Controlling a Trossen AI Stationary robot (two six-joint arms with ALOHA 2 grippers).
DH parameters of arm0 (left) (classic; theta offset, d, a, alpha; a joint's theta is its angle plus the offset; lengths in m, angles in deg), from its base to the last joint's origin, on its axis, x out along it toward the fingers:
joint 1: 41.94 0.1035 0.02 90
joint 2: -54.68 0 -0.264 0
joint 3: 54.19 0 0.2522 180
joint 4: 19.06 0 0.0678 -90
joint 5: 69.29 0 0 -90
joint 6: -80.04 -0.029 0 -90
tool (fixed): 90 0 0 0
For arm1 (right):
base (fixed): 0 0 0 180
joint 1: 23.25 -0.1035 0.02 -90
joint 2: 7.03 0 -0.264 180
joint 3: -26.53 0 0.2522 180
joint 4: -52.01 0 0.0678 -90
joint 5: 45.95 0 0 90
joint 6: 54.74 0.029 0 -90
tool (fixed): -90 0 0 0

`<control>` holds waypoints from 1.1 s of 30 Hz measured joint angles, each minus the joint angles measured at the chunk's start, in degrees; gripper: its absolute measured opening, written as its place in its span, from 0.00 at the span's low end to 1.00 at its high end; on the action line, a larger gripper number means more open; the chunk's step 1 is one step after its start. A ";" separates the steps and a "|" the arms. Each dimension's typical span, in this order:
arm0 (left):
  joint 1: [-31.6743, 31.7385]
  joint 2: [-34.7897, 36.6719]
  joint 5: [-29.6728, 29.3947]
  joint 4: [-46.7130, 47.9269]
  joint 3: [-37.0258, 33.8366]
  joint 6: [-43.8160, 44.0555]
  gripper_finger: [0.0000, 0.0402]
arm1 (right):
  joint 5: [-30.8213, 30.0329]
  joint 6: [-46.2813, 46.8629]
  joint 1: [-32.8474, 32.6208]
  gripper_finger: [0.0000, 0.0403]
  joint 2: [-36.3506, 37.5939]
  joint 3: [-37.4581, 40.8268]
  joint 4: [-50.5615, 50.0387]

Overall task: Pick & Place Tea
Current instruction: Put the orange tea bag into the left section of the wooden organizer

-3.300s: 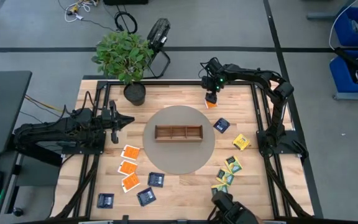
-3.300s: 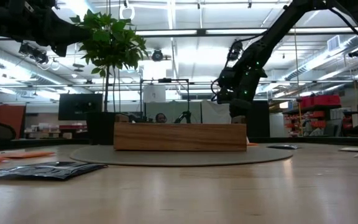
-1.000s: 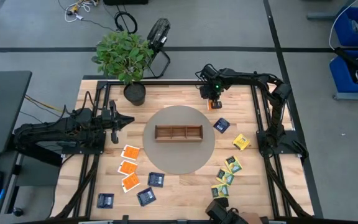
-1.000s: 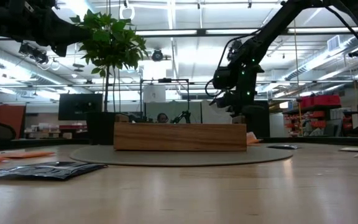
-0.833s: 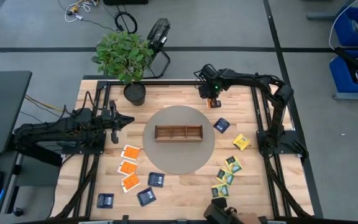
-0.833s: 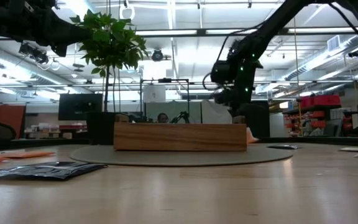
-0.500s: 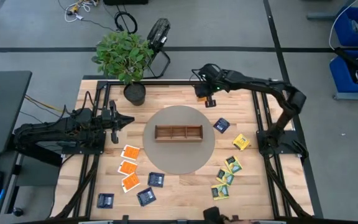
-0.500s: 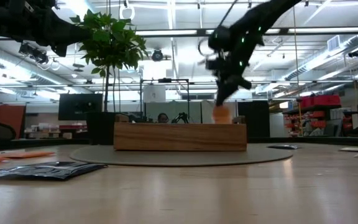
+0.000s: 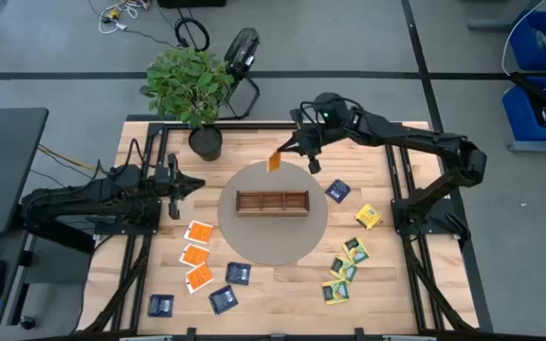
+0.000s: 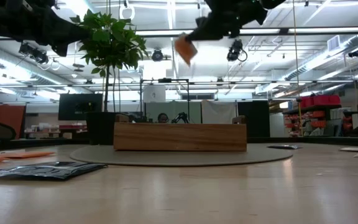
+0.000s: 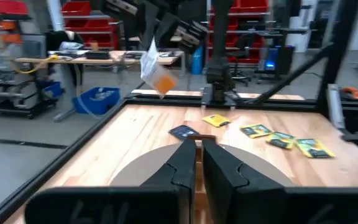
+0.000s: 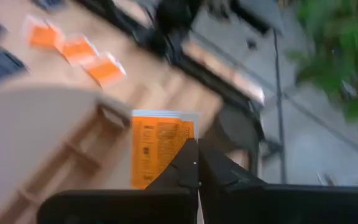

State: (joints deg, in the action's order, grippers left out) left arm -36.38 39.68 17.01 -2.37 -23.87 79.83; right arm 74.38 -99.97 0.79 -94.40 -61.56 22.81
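Evenly and brightly lit from overhead in the high view, with only soft, short shadows under the potted plant (image 9: 189, 83) and around the wooden tray (image 9: 272, 203); no harsh glare on the table (image 9: 387, 294). Backlit in the low view by ceiling strip lights (image 10: 166, 32), blown out to white, leaving the arms as dark silhouettes and the near tabletop soft and out of focus. Heavily motion-smeared in the right wrist view, the orange packet (image 12: 157, 147) alone half legible; milder blur in the left wrist view, background hazy.
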 joint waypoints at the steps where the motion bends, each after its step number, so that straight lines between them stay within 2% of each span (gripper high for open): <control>1: 0.00 0.00 0.98 -0.16 0.00 0.00 0.08 | 2.76 0.14 -0.28 0.00 0.00 0.00 0.72; 9: -0.02 0.00 5.11 -3.27 0.00 0.04 0.08 | 26.84 -2.56 -2.26 0.00 -0.24 0.00 7.84; 14: -0.02 0.00 6.53 -3.60 0.00 0.07 0.08 | 49.02 -7.15 -2.32 0.00 -0.26 0.00 9.47; 17: -0.04 0.00 6.54 -3.61 0.00 0.09 0.08 | 56.91 -11.23 -2.32 0.00 -0.26 0.00 9.42; 22: -0.04 0.00 6.55 -3.60 0.00 0.09 0.08 | 58.48 -16.46 -2.72 0.00 -0.26 0.00 9.44; 28: 0.00 -0.10 6.55 -4.64 -0.02 0.21 0.08 | 57.18 -18.09 -4.16 0.00 -0.28 0.00 9.42; 33: 0.00 -3.87 6.55 -14.95 -0.04 2.60 0.08 | 55.38 -18.46 -4.70 0.00 -1.92 -0.02 10.60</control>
State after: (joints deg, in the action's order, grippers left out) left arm -36.38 35.81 23.56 -17.33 -23.92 82.43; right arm 129.76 -118.44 -3.91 -96.32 -61.58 33.41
